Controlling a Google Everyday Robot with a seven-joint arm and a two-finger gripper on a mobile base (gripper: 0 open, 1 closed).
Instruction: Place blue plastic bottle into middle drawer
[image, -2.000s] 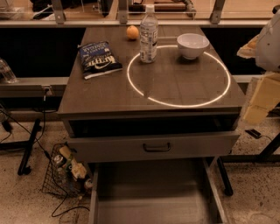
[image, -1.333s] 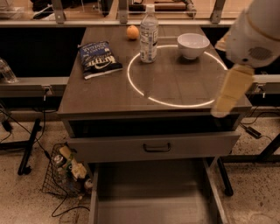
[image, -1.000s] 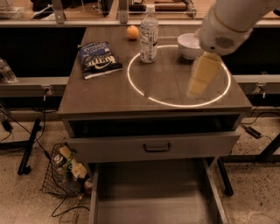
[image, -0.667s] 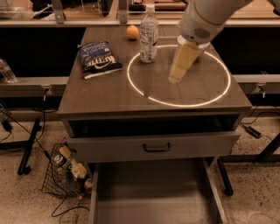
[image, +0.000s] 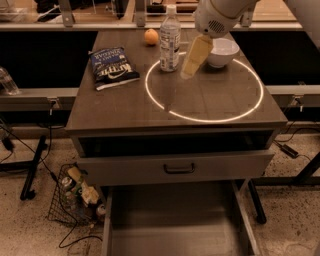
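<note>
The blue plastic bottle stands upright at the back of the table top, with a white cap and a blue-and-white label. My gripper hangs over the table just to the right of the bottle, pointing down and to the left, close to the bottle's lower half but apart from it. It holds nothing that I can see. The middle drawer is pulled far out below the table, and its flat grey floor is bare.
A dark chip bag lies at the left of the table top. An orange sits behind the bottle and a white bowl to its right. The drawer front with a black handle stands slightly out. A wire basket is on the floor at left.
My arm has swept in from the right edge, across the table to the left and back, and the gripper now sits beside the bottle. The objects have not moved.
</note>
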